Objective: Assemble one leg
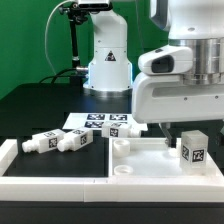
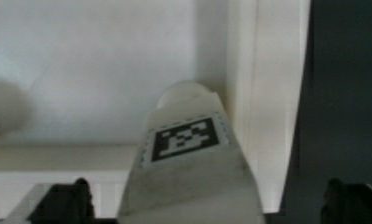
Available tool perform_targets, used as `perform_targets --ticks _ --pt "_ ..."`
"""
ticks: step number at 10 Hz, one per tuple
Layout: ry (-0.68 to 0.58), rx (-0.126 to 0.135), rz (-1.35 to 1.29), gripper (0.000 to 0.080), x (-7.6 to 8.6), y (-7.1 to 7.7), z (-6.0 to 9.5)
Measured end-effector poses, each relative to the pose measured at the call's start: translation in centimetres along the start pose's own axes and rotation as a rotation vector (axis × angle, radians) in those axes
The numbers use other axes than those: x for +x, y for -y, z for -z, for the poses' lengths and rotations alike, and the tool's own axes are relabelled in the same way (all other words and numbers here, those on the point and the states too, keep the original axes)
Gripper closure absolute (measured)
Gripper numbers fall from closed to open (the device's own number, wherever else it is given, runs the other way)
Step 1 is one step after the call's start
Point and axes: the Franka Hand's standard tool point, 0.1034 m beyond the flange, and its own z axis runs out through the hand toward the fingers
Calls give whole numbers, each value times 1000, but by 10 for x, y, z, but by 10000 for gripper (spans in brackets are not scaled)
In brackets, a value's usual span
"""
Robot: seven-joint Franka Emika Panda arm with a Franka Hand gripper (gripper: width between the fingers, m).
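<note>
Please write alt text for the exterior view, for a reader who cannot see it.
A white robot gripper hangs over a tagged white leg standing upright on a large white panel; it is open and does not grip the leg. At the exterior view's left, several more tagged legs lie in a row, with the marker board behind them.

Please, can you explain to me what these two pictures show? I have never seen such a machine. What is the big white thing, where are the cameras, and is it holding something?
The big white machine is a robot arm. The exterior view comes from a camera standing off the arm; the wrist view comes from a camera on the arm's wrist, looking down between its two dark fingers. On the black table lies a large white panel with a raised rim, a furniture part. Short white legs with black-and-white tags lie toward the exterior view's left, and behind them a flat marker board. The gripper is lowered around one leg standing on the panel. The fingers are open and do not squeeze it.
</note>
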Motion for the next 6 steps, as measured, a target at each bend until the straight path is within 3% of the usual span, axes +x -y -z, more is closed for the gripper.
perform_targets --ticks 1,3,6 --pt "-1 -2 -1 270 0 -1 0" --pt "0 -2 -112 515 0 -1 -1" --pt "-8 -3 -419 514 1 -2 -1"
